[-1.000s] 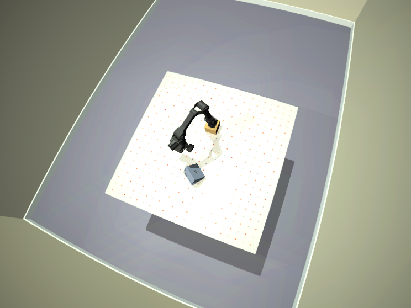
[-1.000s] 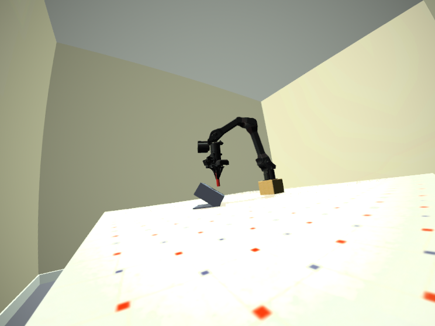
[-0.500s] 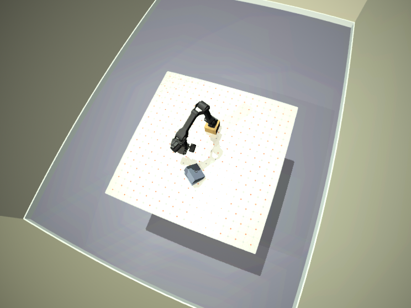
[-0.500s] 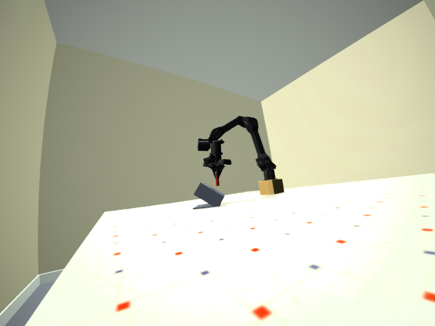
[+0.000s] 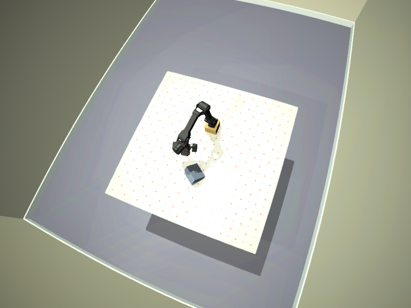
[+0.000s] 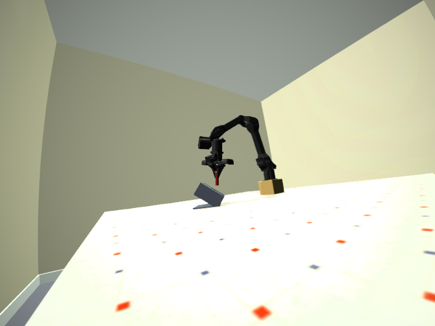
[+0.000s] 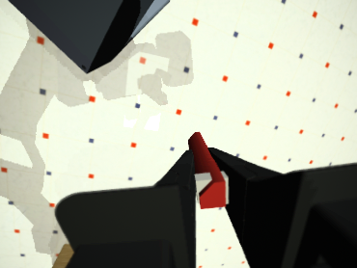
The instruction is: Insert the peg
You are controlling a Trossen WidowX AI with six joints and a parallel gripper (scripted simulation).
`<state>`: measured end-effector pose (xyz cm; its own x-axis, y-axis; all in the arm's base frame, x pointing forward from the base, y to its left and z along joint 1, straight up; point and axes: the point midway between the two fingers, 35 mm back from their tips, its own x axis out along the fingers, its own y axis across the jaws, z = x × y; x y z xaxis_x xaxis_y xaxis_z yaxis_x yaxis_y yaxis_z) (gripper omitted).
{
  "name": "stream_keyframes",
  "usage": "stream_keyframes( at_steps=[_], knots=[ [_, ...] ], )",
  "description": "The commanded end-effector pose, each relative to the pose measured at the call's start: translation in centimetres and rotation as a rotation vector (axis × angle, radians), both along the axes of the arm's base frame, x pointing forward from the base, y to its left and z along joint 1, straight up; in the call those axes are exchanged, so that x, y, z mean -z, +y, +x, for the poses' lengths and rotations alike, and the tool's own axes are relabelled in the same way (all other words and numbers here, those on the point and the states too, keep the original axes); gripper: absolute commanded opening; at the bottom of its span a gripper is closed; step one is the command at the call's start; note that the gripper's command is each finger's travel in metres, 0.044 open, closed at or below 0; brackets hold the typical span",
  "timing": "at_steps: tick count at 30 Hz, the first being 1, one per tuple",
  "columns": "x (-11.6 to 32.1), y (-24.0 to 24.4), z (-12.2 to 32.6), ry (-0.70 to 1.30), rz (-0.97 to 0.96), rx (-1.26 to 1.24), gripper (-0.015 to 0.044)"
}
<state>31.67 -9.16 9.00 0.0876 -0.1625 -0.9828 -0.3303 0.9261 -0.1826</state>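
Observation:
The red peg has flat sides and hangs nearly upright in the air, its lower end free. My gripper is shut on its upper part and points down. In the top view the arm hides the peg and fingertips. The blue-grey sloped panel stands on the table, apart from the peg. In the exterior view the peg's lower end shows above it; in the wrist view one panel corner shows at the top left. The hole cannot be made out; shadow covers part of the face.
The arm's tan base block stands behind the gripper. The white dotted table carries the panel and base. Arm shadows fall on the table around the panel.

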Motion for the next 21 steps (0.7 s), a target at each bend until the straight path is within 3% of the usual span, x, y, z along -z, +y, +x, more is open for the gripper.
stream_keyframes(
  at_steps=[1, 21],
  knots=[
    [0.1, 0.5, 0.1, 0.01, -0.022, -0.071, 0.0],
    [-0.2, 2.7, 1.0, 0.029, -0.097, -0.35, 0.0]
  ],
)
